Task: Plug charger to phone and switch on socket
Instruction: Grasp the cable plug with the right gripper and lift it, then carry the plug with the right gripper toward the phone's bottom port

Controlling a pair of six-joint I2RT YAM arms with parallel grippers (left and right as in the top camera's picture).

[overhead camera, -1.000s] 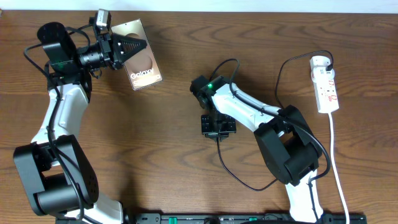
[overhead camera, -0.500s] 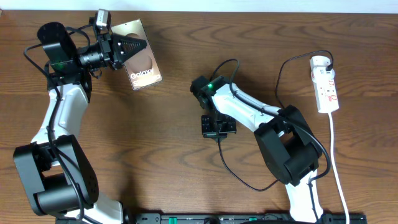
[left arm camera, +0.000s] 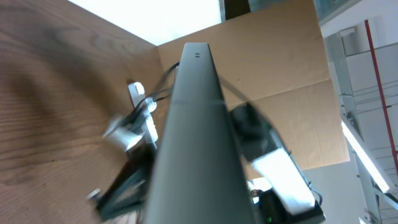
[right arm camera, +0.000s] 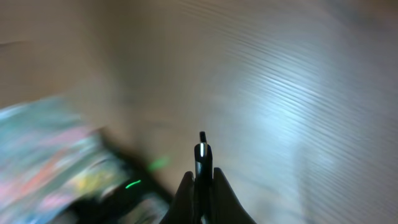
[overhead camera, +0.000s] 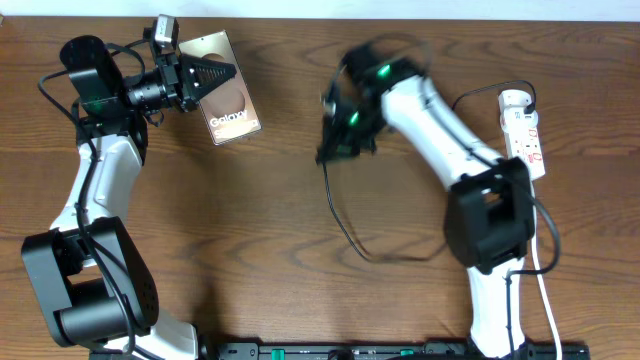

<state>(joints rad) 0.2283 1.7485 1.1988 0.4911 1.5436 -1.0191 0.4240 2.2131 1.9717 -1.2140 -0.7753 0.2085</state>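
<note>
Dark wood table [overhead camera: 260, 210]; cardboard wall [left arm camera: 280, 56] bhd.

The left arm [overhead camera: 95, 190], down the left side of the overhead frame, and the right arm [overhead camera: 440, 125], on the right side, were both built of smooth white shell links joined by chunky black motor housings. Thin black cables [overhead camera: 42, 85] looped around the left arm's top joint at upper left, and a green status light [overhead camera: 381, 71] glowed near the right arm's blurred upper end. The left gripper [overhead camera: 230, 72] had black, tapered, triangular fingers, with a small grey camera box [overhead camera: 163, 30] mounted behind them.
</note>
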